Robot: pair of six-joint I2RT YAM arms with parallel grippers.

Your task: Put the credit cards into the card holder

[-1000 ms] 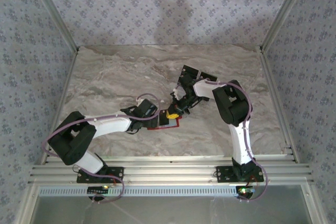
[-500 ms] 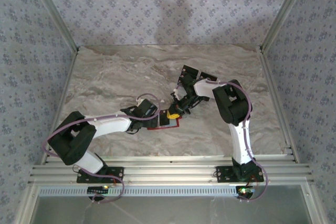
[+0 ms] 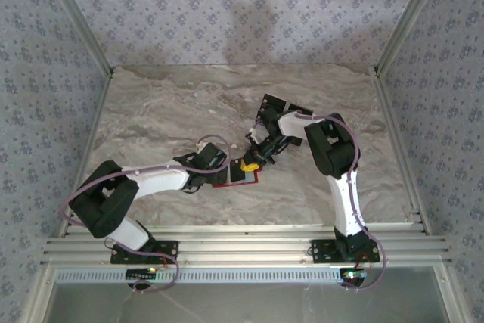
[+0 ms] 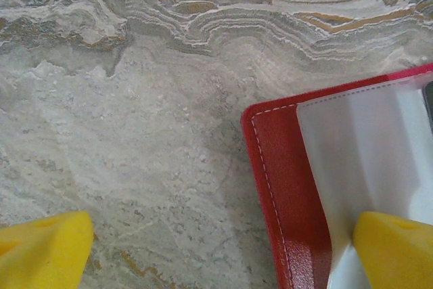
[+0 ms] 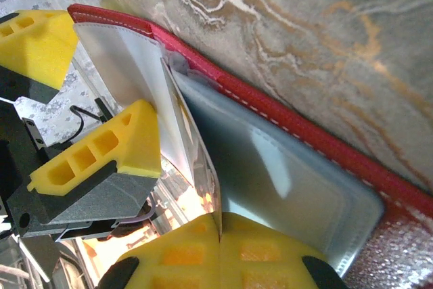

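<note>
open card holder [image 4: 281,187], beneath left end effector [image 4: 220,252]

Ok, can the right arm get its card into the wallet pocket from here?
Probably yes: the open left tool holds the clear flap back, and the card in the shut right tool sits edge-on at the wallet pocket, nothing between.

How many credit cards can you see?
3. Two black credit cards lie on the table beyond the right arm; a third card sits edge-on in the right gripper over the card holder. Others may be stacked or hidden.
</note>
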